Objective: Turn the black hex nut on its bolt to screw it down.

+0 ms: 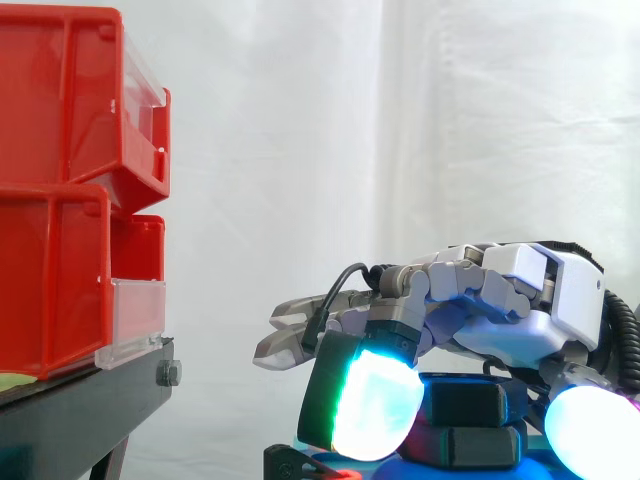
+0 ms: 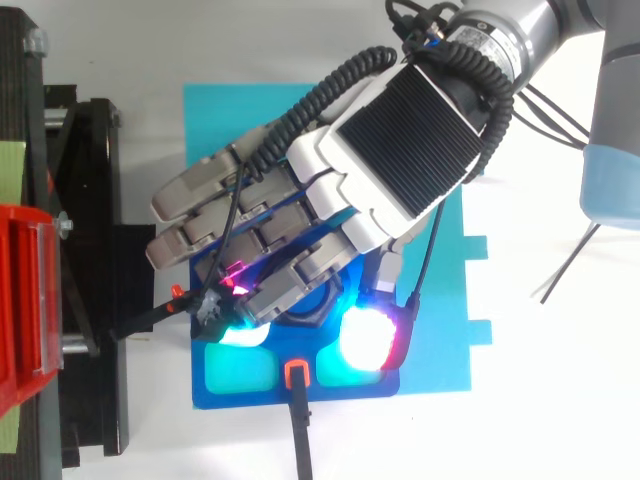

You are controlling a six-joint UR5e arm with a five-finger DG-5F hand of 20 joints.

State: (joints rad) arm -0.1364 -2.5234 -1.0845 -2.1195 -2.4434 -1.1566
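The black hex nut [image 1: 468, 404] sits on a blue fixture [image 2: 236, 374], mostly covered from above by my hand [image 2: 400, 140]. A dark part of the nut [image 2: 318, 303] shows under the curled fingers. In the side view my hand [image 1: 520, 300] reaches in low from the right. One pad glowing cyan-green [image 1: 375, 405] hangs by the nut's left side. Another pad glowing white [image 1: 592, 432] sits near its right side, so the nut is between them. The other fingers stretch leftward above. The bolt is hidden.
The blue fixture lies on a cyan mat [image 2: 225, 115]. Red bins [image 1: 60, 200] stack on a black stand [image 1: 85, 410] at the left. An orange-tipped black tool [image 2: 297, 385] sticks out at the fixture's front edge.
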